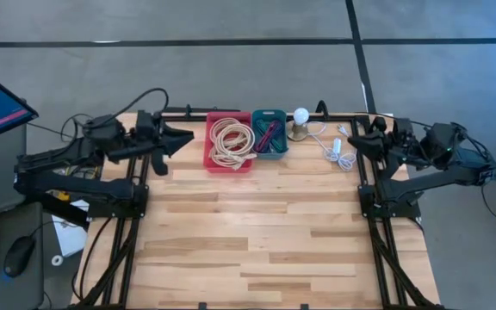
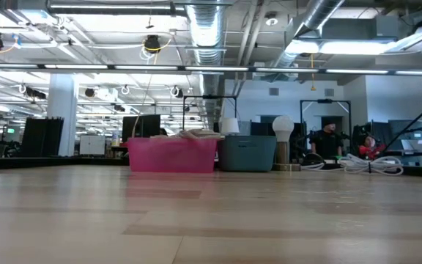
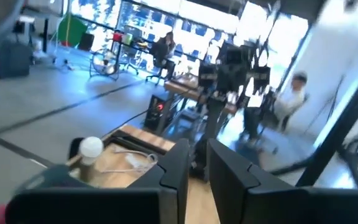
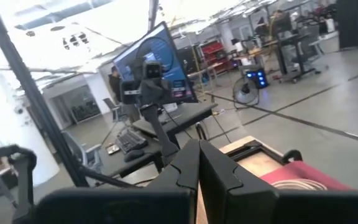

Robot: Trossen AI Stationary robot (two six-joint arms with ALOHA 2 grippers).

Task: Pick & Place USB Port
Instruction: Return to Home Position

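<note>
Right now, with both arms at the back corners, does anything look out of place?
One thing: a white cable lies loose on the table beside the bulb lamp, outside the pink bin and blue bin. Otherwise nothing stands out.

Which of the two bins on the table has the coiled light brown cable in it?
The pink bin holds the coiled light brown cable. The blue bin beside it holds pink and purple cables instead.

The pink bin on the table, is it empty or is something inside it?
Not empty. In the high view a coiled light brown cable lies inside the pink bin, filling most of it.
</note>
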